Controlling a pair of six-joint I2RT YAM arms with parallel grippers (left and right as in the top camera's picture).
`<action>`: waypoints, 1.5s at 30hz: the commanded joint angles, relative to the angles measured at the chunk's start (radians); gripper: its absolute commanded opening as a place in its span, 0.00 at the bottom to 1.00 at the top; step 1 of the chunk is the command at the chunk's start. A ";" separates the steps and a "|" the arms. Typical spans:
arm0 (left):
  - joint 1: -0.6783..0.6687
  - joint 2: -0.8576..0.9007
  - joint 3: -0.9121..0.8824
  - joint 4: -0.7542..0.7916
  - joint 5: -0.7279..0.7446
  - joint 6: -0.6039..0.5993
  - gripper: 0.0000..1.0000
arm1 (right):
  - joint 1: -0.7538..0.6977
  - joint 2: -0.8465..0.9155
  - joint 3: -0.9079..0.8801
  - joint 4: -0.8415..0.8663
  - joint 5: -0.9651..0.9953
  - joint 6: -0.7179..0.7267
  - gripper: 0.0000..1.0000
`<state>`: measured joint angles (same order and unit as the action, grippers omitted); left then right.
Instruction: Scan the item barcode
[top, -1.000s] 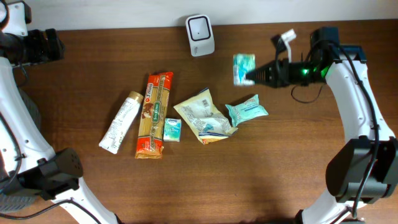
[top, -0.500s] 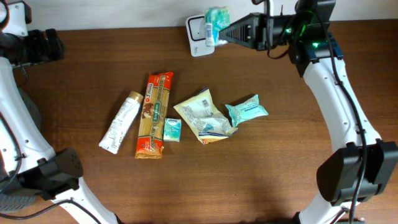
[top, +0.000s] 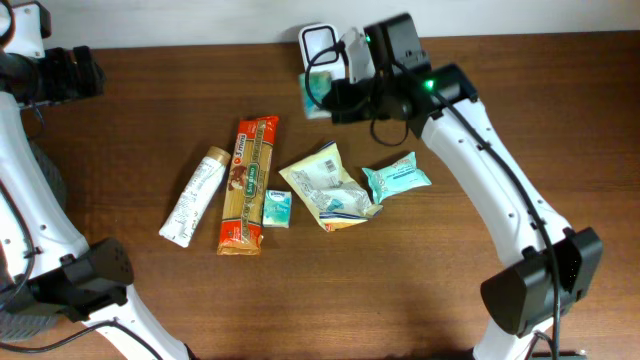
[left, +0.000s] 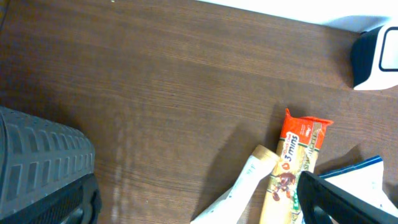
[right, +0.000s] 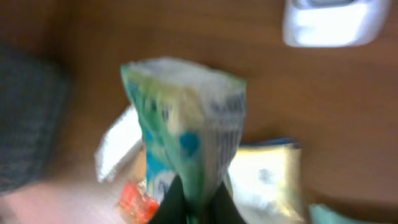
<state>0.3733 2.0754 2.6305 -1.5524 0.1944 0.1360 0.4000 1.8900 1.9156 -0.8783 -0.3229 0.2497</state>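
A dark wooden table (top: 450, 290) set against a pale wall (top: 200, 20) carries a loose row of groceries, with a white barcode scanner (top: 322, 42) standing at its far edge. The right gripper (top: 335, 98), reaching in from the right on a long white arm, holds a green-and-white packet (top: 317, 92) just in front of the scanner, off the table. In the blurred right wrist view its dark fingers (right: 177, 199) are pressed together on the packet's lower edge, the packet stands upright above them, and the scanner is in the top right corner. The left gripper (top: 85, 72) sits at the table's far left corner, well apart from the goods. The left wrist view shows its fingers spread wide at either side of the frame, with nothing between them. Along the middle of the table, from left to right, lie a cream tube (top: 194, 197), an orange pasta pack (top: 248, 185) just beside it, a small teal tissue packet (top: 277, 208) by the pasta pack's lower end, a crumpled yellowish pouch (top: 325, 187), and a teal wipes packet (top: 397, 177) touching the pouch's right edge. A green light glows on the right arm near its wrist.
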 joint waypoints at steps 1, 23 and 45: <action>0.002 -0.027 0.011 0.002 0.007 0.012 0.99 | 0.035 0.039 0.228 -0.057 0.425 -0.150 0.04; 0.002 -0.027 0.011 0.002 0.007 0.012 0.99 | 0.084 0.679 0.308 0.851 0.885 -1.020 0.04; 0.003 -0.027 0.011 0.002 0.007 0.012 0.99 | -0.209 -0.002 0.308 -0.404 0.250 -0.136 0.04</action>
<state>0.3733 2.0754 2.6305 -1.5509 0.1947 0.1383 0.2790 1.8614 2.2391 -1.2030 -0.0128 -0.0227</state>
